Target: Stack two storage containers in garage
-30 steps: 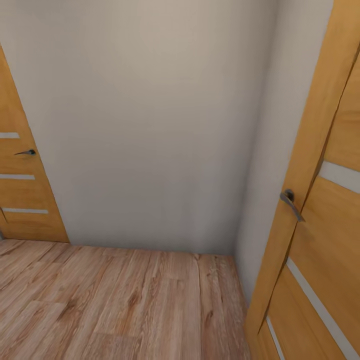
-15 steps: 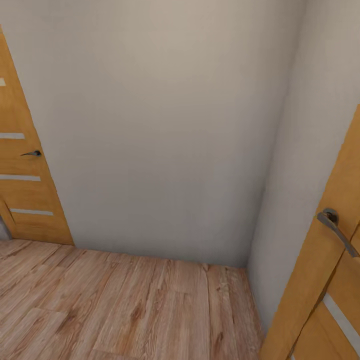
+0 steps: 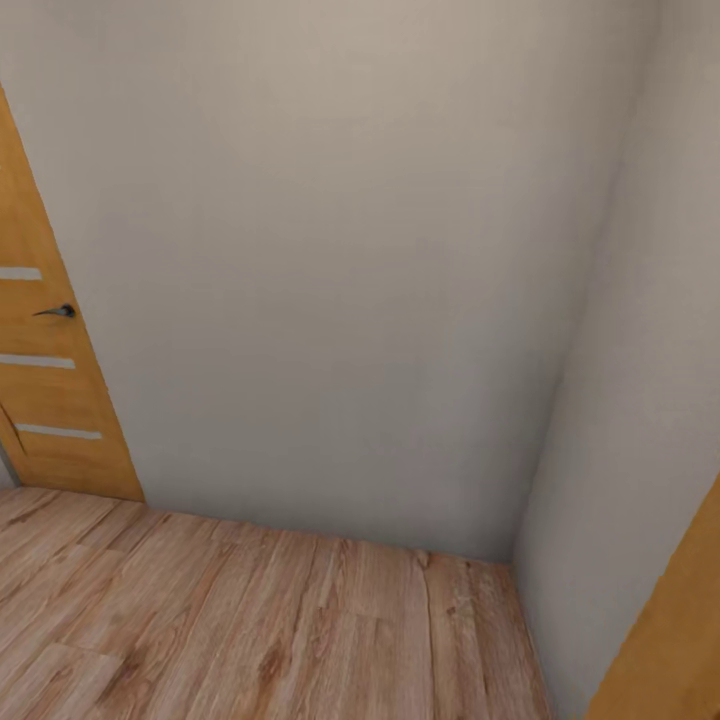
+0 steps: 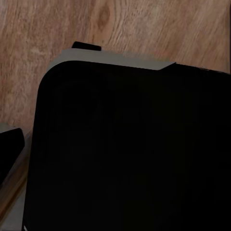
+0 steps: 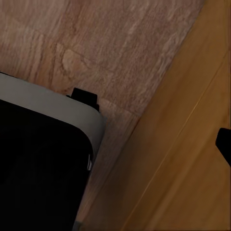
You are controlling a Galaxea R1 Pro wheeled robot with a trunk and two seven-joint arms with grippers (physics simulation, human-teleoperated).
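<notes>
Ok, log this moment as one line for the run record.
phase: in transit | floor: wood planks | ahead: pale wall | left: wooden door | containers: unseen | pincers: unseen

Black, grey-edged robot base (image 4: 130,154) below both wrists.

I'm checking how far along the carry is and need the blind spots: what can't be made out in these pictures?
- Head view: the orange wooden door with pale stripes is cut off by the left edge; another orange wooden door by the bottom right corner.
- Left wrist view: a black rounded robot body hides most of the light wood-plank floor.
- Pincers' state: cannot tell.
</notes>
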